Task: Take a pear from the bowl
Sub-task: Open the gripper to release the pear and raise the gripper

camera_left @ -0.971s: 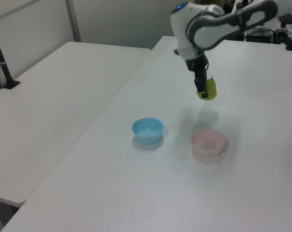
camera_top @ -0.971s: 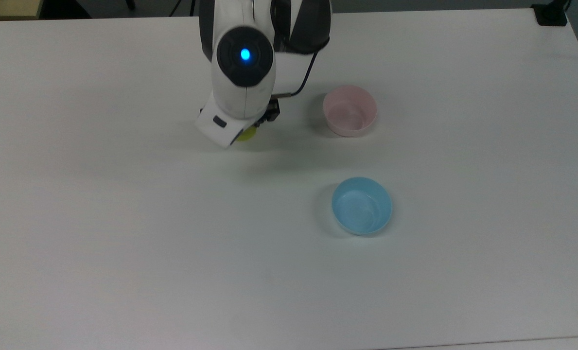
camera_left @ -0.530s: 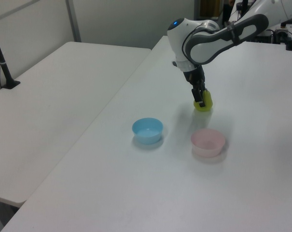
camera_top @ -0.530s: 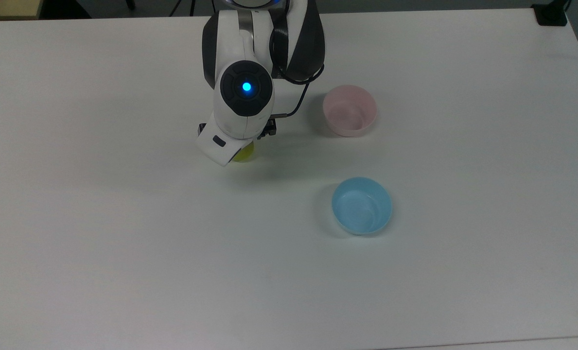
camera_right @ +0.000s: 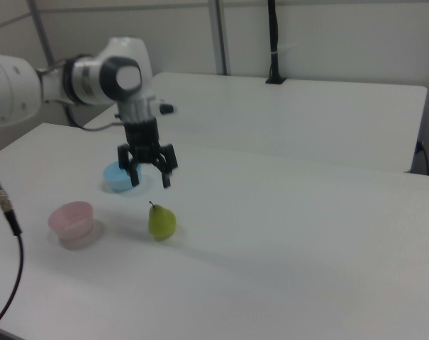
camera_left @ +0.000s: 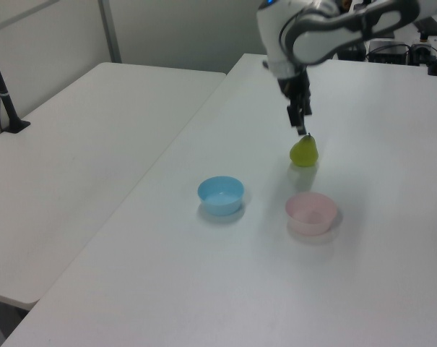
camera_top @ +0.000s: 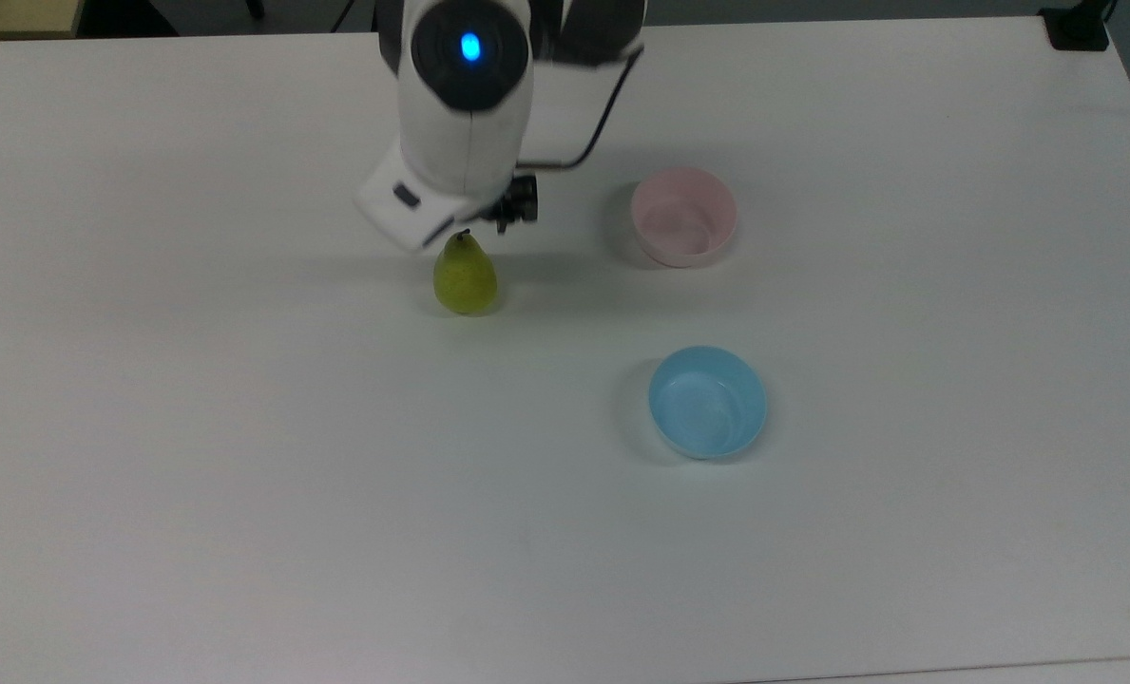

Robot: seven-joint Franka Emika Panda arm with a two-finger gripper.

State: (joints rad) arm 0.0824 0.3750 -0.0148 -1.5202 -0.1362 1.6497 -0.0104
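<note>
- My gripper [camera_right: 149, 172] hangs with fingers spread wide, holding nothing, directly above the pear [camera_right: 161, 221].
- The pear stands upright on the table [camera_top: 241, 475], stem up, long axis vertical, in line with my fingers.
- The pink bowl [camera_top: 684, 217] sits well apart, on the top view's right of the pear, nothing in it.
- The blue bowl [camera_top: 707, 402] lies nearer in the top view.
</note>
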